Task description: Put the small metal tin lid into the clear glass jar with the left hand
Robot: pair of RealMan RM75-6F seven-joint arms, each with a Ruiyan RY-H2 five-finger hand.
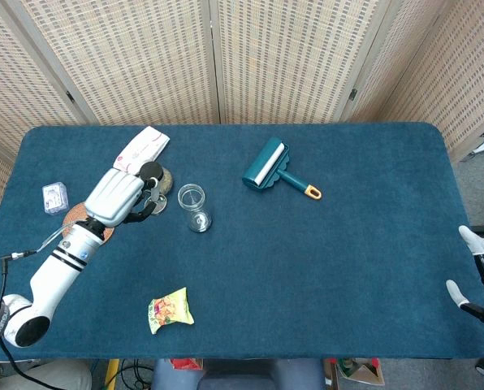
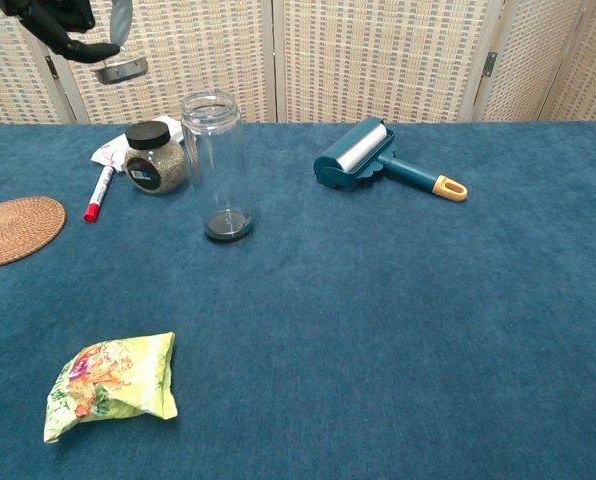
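You've got the small metal tin lid (image 2: 121, 69) pinched in your left hand (image 1: 122, 197), up in the air and to the left of the clear glass jar (image 2: 216, 165), so the step now is the carry-over and drop. The jar mouth is narrow (not much wider than the lid, by the look of it), so I'd bring the lid right over the opening and get it centred before you let go. Keep it fairly level or tip it edge-down; if it lands flat across the rim it'll probably just sit there or bounce off. Also watch the black-capped jar of grains (image 2: 152, 157) just left of the glass one, since your forearm passes above it.

Pose-wise: in the head view the left arm reaches in from the near-left corner, hand raised above the woven coaster (image 2: 14, 230) and red marker (image 2: 97, 192), back of the hand up. In the chest view its fingers (image 2: 70, 22) are curled down around the lid, which hangs below them, higher than the jar mouth.

Your right hand (image 1: 479, 278) sits off the surface's right edge; its fingers are spread wide open, nothing visible in it.
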